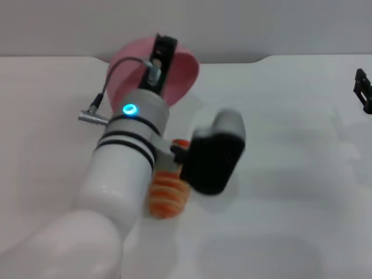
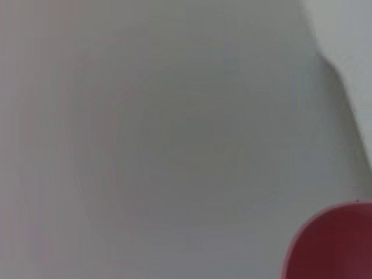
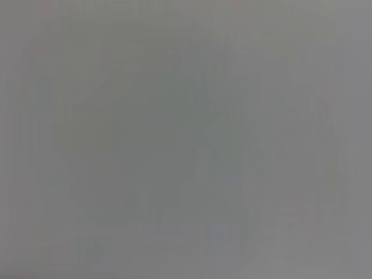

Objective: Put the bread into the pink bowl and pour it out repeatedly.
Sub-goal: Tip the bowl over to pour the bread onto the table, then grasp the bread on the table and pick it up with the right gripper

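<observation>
The bread [image 1: 167,195] lies on the white table [image 1: 290,192] beside the left arm, outside the tilted pink bowl [image 1: 180,70] that the left gripper [image 1: 161,49] clamps by its rim, so a pour looks done and refilling remains.

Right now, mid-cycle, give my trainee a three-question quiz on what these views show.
1. True or false: the bread lies inside the pink bowl.
2. Which gripper is at the bowl? A) left gripper B) right gripper C) both
3. Fill in: the bowl is held ______ on its side, not standing flat on the table.

Key
1. False. The bread lies on the table, nearer the robot than the bowl and partly hidden behind the left arm.
2. A. The left gripper sits at the bowl's rim; the right gripper is parked at the right edge of the head view.
3. tilted
</observation>
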`<control>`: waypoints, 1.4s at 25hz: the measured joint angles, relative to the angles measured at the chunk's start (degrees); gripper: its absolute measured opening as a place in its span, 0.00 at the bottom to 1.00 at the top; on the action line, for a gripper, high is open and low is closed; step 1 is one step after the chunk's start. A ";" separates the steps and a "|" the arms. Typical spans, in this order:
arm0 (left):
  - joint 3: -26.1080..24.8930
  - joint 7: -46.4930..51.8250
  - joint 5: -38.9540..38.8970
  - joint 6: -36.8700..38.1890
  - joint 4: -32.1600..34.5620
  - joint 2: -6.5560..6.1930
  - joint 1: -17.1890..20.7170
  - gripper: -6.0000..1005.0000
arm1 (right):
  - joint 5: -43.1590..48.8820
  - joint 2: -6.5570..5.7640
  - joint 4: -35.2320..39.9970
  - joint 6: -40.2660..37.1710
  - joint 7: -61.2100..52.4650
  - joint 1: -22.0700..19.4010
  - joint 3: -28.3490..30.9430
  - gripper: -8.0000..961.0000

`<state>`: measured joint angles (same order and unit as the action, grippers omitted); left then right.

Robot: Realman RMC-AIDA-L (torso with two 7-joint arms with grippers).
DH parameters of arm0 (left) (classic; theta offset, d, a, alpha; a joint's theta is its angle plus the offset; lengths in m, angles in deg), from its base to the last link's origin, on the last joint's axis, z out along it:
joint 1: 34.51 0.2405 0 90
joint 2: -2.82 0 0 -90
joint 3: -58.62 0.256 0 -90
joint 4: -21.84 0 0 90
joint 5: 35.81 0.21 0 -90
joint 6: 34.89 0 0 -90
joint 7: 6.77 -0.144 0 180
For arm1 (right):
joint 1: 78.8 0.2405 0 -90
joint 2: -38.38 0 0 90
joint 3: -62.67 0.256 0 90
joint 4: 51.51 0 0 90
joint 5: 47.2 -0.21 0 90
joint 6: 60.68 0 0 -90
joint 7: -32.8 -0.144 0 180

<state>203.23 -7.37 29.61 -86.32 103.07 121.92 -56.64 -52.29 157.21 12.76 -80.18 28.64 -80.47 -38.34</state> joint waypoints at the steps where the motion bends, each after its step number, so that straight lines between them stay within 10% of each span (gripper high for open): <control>1: -1.06 3.16 -1.70 -1.21 1.21 0.01 -0.63 0.05 | 0.00 0.03 -0.01 0.08 -0.08 -0.05 -0.06 0.59; 12: -27.91 18.77 -47.58 -17.66 11.78 -0.65 -6.58 0.05 | 0.11 -0.06 8.33 17.04 -1.33 0.86 -1.43 0.57; 22: -35.94 17.21 -51.32 -25.36 9.49 -0.83 -6.53 0.05 | -1.62 -0.14 16.51 50.99 -0.08 13.05 -3.82 0.56; 35: -37.12 17.24 -51.95 -21.79 6.23 -0.97 -6.43 0.05 | -36.39 -0.01 9.93 53.85 19.04 24.39 -3.33 0.55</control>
<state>166.11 9.87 -22.34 -108.11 109.31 120.94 -63.07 -88.69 157.20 22.68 -26.33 47.68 -56.08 -41.67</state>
